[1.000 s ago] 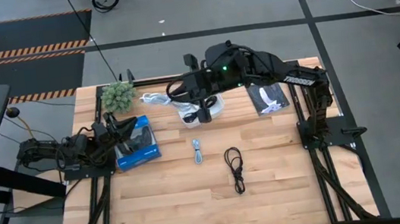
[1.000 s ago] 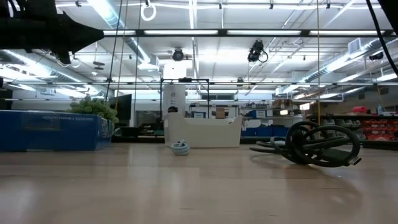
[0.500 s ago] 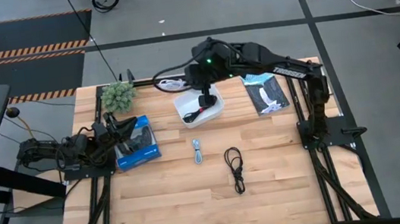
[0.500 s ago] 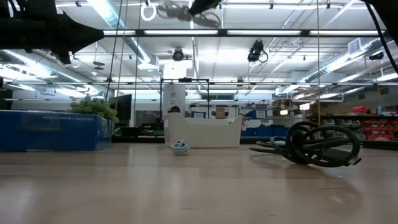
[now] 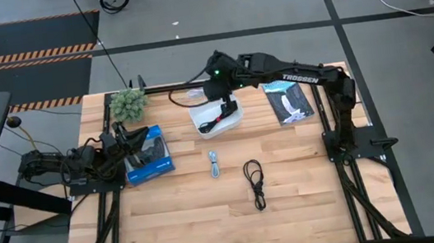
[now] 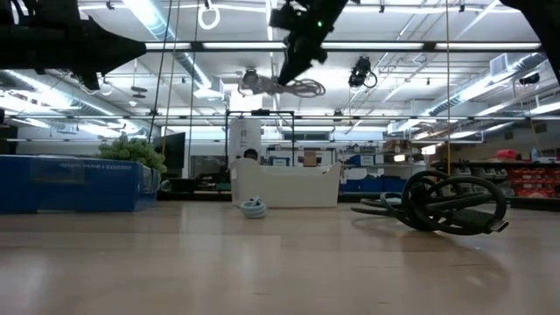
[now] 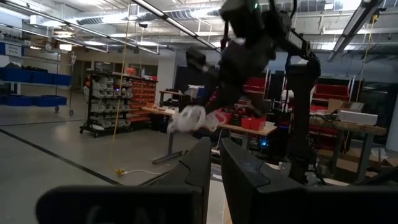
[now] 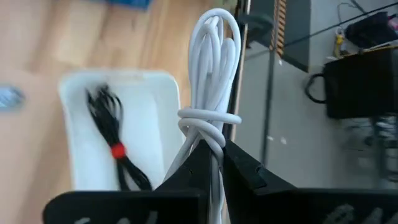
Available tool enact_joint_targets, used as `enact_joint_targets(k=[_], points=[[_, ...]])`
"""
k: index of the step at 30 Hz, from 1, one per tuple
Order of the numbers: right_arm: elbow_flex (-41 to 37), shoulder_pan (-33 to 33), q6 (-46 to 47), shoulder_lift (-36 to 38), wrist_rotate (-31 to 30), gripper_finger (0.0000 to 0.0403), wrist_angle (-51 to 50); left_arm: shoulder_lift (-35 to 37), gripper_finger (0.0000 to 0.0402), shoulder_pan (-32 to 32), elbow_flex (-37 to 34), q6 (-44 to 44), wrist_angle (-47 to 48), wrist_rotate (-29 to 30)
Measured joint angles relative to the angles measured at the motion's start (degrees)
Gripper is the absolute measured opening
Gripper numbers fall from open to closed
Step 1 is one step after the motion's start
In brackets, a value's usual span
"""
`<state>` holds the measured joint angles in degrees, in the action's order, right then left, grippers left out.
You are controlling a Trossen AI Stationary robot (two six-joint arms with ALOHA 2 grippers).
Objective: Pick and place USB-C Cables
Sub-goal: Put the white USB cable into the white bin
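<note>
**White cable lifted clear and travelling toward the tray**

The right pincer (image 8: 211,163) is carrying the white cable (image 8: 211,74), its fingers pinched narrowly on the bundle just below the wrapped knot. A second ago the arm was held higher over the worktop (image 5: 293,203); it has now come lower, with the cable hanging in the air just beyond the far rim of the white tray (image 5: 219,126). The pick therefore appears complete, and the placing step is probably what is now beginning. The black cable with a red band (image 8: 115,152) is already lying in the tray, while the pale blue-grey cable (image 5: 215,166) and the black cable (image 5: 254,182) are waiting on the bare wood, well apart from the tray. The left pincer (image 7: 211,165) is hanging still above the blue box (image 5: 147,156), its fingers standing narrowly apart and holding nothing.
</note>
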<state>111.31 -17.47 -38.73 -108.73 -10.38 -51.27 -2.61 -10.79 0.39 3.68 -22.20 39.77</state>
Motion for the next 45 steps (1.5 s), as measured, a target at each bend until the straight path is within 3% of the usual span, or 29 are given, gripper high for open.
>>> enact_joint_targets(k=[5, 11, 21, 31, 40, 45], points=[[-5.3, 0.1, -7.0, 0.0, -4.8, 0.0028, 2.7, 0.0, 0.0043, 0.0, 0.0, 0.0, 0.0, 0.0], [-10.8, 0.1, -16.7, 0.0, -4.9, 0.0028, 4.1, 0.0, 0.0043, 0.0, 0.0, 0.0, 0.0, 0.0], [-19.6, 0.2, -19.9, 0.0, -5.1, 0.0027, 11.8, 0.0, 0.0043, 0.0, 0.0, 0.0, 0.0, 0.0], [-27.6, 1.5, -23.1, 0.1, -4.9, 0.0025, 26.9, 0.0, 0.0043, 0.0, 0.0, 0.0, 0.0, 0.0], [-32.1, 1.3, -19.2, 0.1, -3.4, 0.0024, 35.9, 0.0, 0.0043, 0.0, 0.0, 0.0, 0.0, 0.0], [-33.6, 0.2, -11.4, 0.1, -3.1, 0.0024, 38.1, 0.0, 0.0043, 0.0, 0.0, 0.0, 0.0, 0.0]])
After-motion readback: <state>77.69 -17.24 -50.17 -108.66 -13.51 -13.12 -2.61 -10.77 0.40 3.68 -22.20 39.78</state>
